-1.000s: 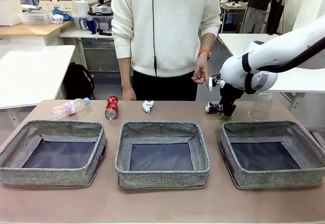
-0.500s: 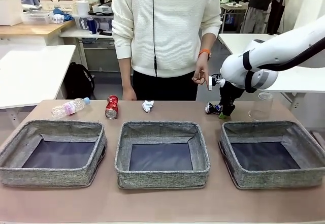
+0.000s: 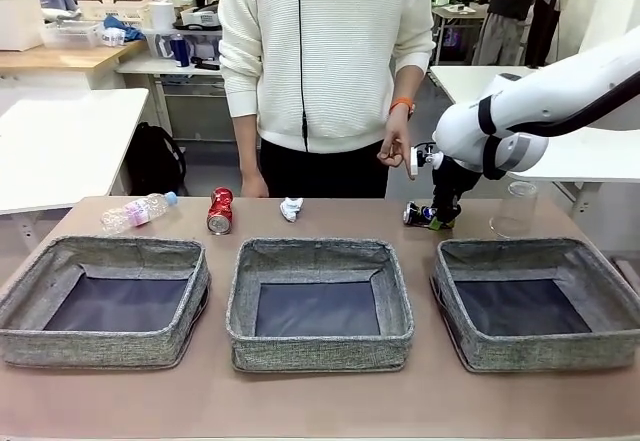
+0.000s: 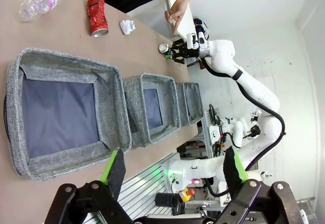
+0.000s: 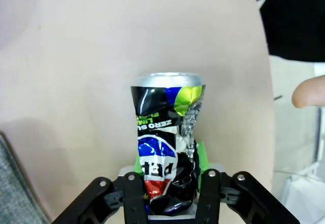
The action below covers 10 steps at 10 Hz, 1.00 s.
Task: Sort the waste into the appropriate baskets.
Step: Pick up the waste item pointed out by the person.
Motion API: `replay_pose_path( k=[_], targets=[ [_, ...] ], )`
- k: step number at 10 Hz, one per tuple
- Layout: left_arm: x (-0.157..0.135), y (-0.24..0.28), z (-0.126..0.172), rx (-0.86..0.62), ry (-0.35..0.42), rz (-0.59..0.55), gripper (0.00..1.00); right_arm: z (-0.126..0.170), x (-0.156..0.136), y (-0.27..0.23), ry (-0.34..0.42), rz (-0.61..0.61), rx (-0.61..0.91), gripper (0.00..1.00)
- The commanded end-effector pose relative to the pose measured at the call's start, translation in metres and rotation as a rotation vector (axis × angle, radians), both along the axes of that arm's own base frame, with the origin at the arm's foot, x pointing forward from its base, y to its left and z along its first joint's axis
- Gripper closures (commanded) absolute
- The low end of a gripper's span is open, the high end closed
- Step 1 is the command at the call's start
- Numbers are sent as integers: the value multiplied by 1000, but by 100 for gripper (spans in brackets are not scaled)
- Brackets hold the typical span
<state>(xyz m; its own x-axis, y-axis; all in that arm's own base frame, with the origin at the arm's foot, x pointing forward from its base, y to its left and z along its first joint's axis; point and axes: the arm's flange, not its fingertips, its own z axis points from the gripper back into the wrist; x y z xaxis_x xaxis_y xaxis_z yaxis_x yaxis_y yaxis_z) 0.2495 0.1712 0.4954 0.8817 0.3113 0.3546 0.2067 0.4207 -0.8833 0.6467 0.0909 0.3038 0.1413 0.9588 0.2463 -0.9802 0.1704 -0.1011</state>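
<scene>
Lab with white worktables (image 3: 60,146), cluttered benches (image 3: 62,58)

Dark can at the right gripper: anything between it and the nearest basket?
Nothing visible. The dark can lies between the right gripper's fingers just beyond the right basket's far wall, with bare table between. The clear plastic stands off to one side.

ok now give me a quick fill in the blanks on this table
1. The dark can sits between the fingers of the ____ end effector.
2. All ____ grey baskets are empty.
3. The clear bottle has a ____ cap.
4. The ____ crushed can lies between that bottle and the white paper wad.
Missing words: right, three, blue, red.
</scene>
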Motion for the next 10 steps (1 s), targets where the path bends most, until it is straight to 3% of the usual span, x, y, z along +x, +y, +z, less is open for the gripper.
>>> replay_pose_path(
  k=[1,4,5,6,7,8,10],
  targets=[
    [1,0,1,-6,-28,-7,0,-2,-7,-1,10,40,18,100],
    [1,0,1,-6,-28,-7,0,18,-17,-3,23,9,-17,100],
    [1,0,1,-6,-28,-7,0,50,-29,-6,41,-89,-2,100],
    [1,0,1,-6,-28,-7,0,89,-50,-10,62,-204,-102,100],
    [1,0,1,-6,-28,-7,0,137,-81,-14,-18,-275,-83,100],
    [1,0,1,-6,-28,-7,0,171,-118,-10,45,-424,-146,100],
    [1,0,1,-6,-28,-7,0,207,-196,20,-84,-521,-226,100]
  ],
)
